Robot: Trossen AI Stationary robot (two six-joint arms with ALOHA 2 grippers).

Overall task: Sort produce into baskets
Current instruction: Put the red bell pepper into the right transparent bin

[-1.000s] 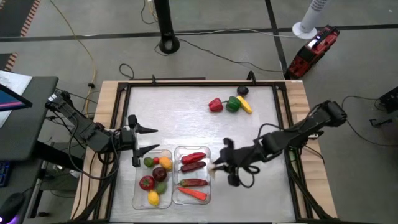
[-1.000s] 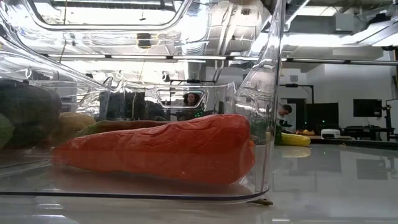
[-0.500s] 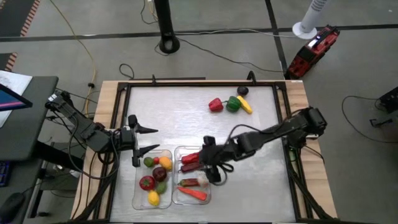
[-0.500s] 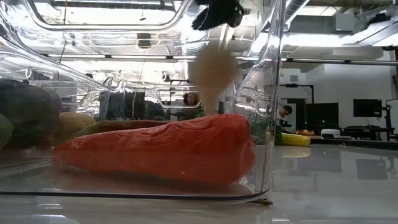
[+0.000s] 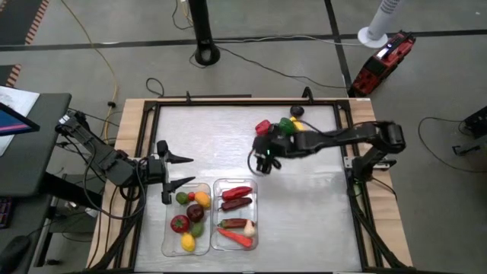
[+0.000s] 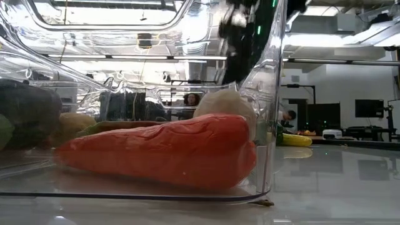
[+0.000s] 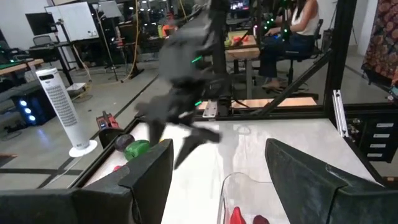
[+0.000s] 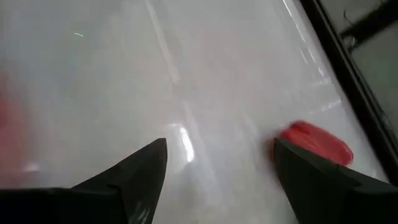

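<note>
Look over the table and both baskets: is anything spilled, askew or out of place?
Nothing stands out. Both baskets sit side by side, upright, with produce inside; four loose pieces wait grouped at the far edge.

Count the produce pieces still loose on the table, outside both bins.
4: red pepper, green pepper and yellow piece clustered at the far side, dark piece just behind; the right arm may hide more.

The pale worktop [image 5: 304, 205] sits in a dark frame with wooden edges. Two clear baskets stand side by side at its near edge: the left basket [image 5: 168, 242] and the right basket [image 5: 215, 185] (both already holding produce). Near the far edge, well apart from them, lie a red pepper [image 5: 263, 126], a green pepper [image 5: 285, 124], a yellow piece [image 5: 298, 125] and a dark eggplant [image 5: 297, 111].
</note>
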